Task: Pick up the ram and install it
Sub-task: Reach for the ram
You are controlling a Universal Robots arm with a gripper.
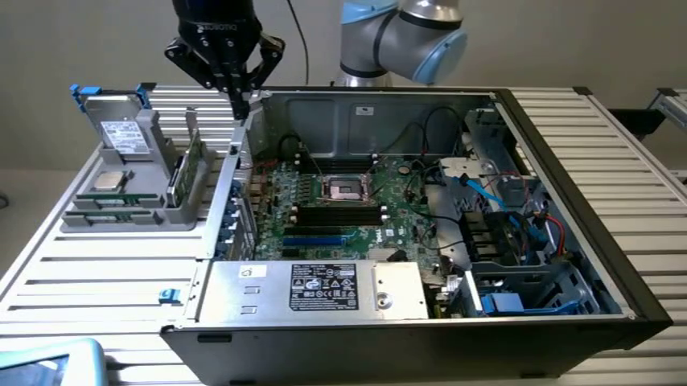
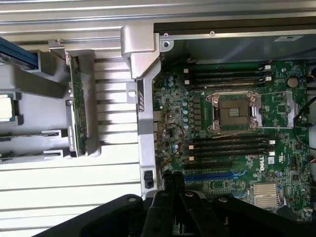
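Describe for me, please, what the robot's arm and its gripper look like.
The arm is built of rounded silver-grey metal joints with light blue caps. The gripper is matte black, with white lettering across its body and angular linked fingers that taper to narrow tips. A thin black cable runs upward beside it.

- Above the ram [image 1: 190, 173], open air; gray holder [image 1: 129, 219] walls stand close on both sides.
- The case wall [image 1: 228, 205] rises between holder and motherboard [image 1: 322, 233].
- The black slots [image 1: 339, 214] lie open above; cables [image 1: 510, 205] crowd the exterior view's right.
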